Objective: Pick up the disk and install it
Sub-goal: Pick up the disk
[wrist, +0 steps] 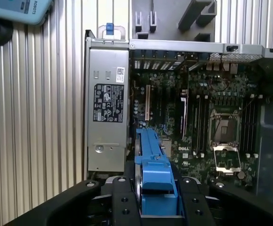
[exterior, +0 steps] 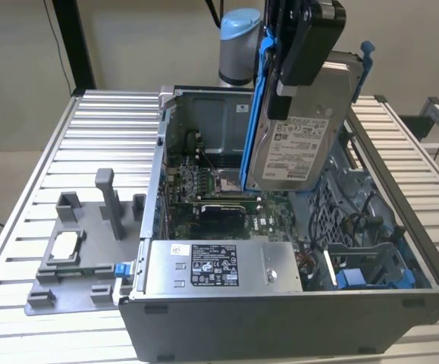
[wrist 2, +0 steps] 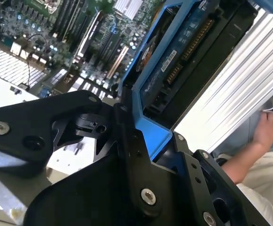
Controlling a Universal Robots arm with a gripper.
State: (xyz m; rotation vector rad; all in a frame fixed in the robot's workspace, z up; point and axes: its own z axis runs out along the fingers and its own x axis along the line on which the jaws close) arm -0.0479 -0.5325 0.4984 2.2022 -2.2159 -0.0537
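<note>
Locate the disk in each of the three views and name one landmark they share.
Exterior view: the disk hangs label-out above the open computer case.
Second wrist view: the disk close up, its connector side and blue frame just beyond the gripper.
First wrist view: the disk edge-on, blue frame clamped in the gripper.
Shared landmark: the green circuit board inside the case, in all three.
</note>
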